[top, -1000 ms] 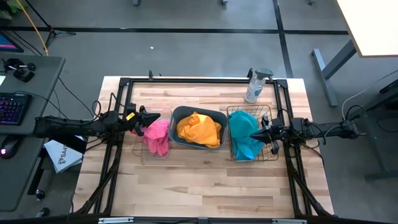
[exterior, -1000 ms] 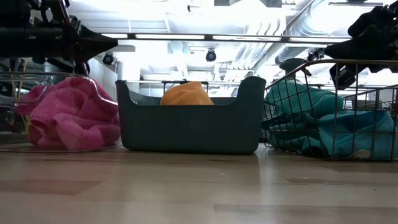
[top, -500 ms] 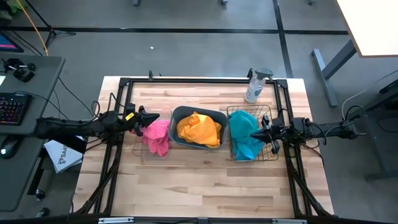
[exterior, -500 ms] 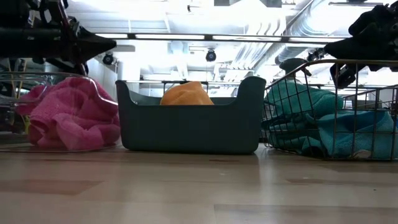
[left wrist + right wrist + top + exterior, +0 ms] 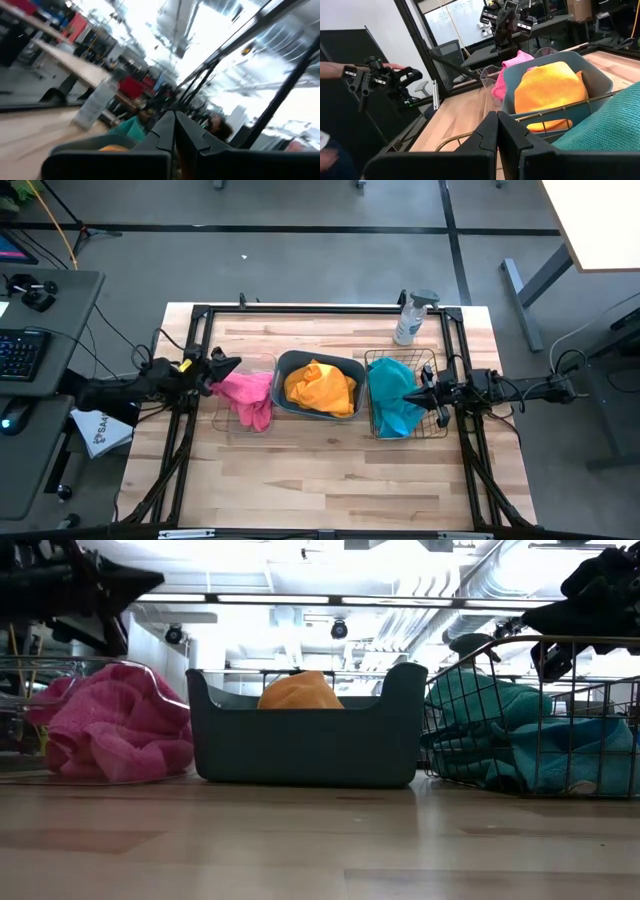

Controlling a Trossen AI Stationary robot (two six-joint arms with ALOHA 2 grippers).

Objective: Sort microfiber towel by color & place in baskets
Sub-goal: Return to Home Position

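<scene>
Rumpled, fuzzy pink towel (image 5: 250, 393), orange towel (image 5: 320, 388), turquoise towel (image 5: 386, 380) apart in three baskets (image 5: 282, 380); left gripper (image 5: 237, 363), right gripper (image 5: 405, 397) pressed together.

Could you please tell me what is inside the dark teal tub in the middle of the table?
A bunched orange-yellow towel lies inside the dark teal tub, covering most of its floor. Whatever may lie beneath the towel is hidden.

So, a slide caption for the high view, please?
Pink towel in box, orange towel in tub, blue towel in basket; left tool over box, right tool over basket.
</scene>
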